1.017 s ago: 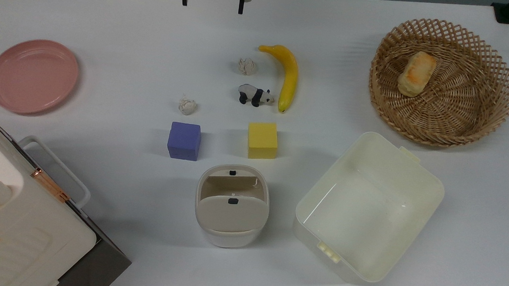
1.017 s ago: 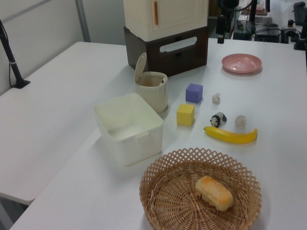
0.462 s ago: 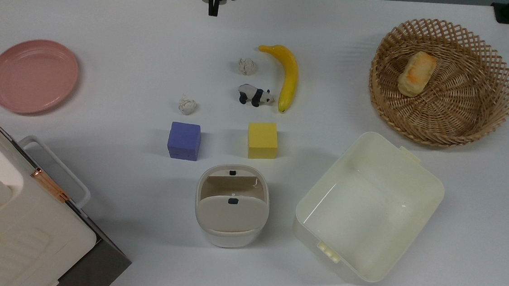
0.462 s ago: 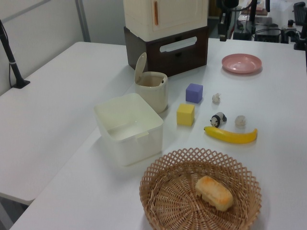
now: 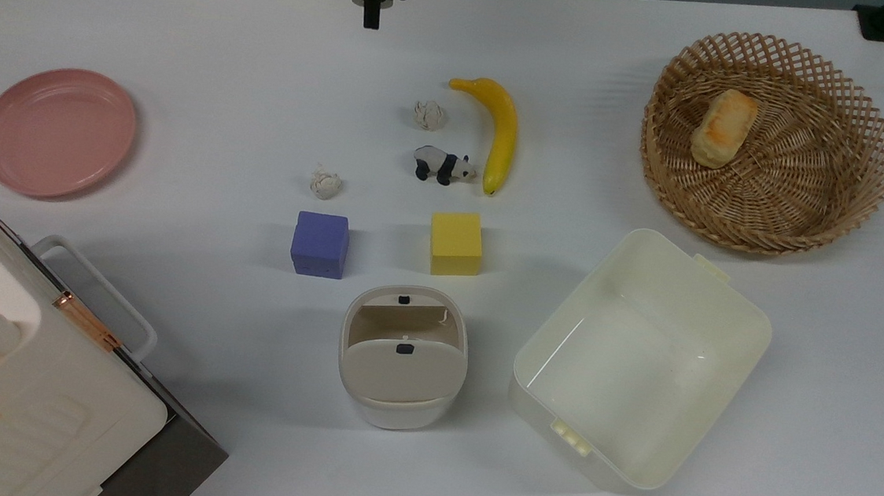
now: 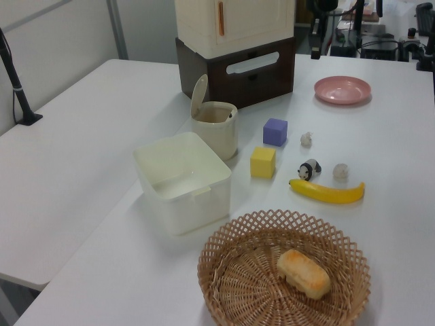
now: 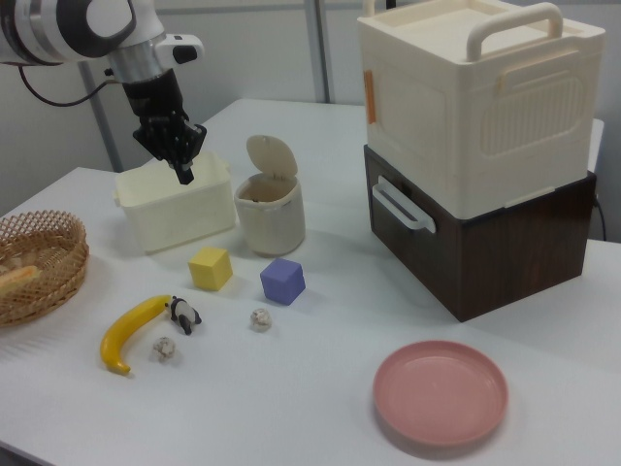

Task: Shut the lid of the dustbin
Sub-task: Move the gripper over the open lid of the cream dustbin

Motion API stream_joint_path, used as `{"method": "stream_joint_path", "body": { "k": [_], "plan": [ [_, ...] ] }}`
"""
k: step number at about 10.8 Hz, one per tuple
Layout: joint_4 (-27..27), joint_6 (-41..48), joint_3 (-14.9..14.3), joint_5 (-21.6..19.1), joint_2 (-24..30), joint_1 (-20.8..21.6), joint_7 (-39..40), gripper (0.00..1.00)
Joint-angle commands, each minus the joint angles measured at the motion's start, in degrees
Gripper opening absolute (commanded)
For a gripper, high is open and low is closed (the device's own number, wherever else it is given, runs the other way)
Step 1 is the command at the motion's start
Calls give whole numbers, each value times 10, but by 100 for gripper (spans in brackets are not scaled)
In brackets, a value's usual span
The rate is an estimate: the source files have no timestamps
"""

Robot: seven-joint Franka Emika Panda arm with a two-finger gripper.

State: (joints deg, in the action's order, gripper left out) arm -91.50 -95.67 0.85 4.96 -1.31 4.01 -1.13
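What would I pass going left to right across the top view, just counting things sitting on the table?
Pink plate → purple cube → dustbin with its lid up → banana → big cream tub → wicker basket holding a bread roll.

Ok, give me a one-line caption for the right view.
Arm's tool shut, raised above the table, dustbin beyond with its lid standing open.

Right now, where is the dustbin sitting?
In the top view the dustbin stands near the bottom centre of the table, lid raised, just below the purple cube and yellow cube, with the large cream tub to its right.
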Motion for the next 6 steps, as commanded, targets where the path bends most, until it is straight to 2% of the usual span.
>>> {"method": "stream_joint_path", "body": {
  "k": [1,4,6],
  "plan": [
    [4,-69,-1,-20,-14,1,14,0],
    [54,-121,-1,-25,-65,1,14,0],
    [60,-196,-1,-27,-84,1,9,0]
  ]
}}
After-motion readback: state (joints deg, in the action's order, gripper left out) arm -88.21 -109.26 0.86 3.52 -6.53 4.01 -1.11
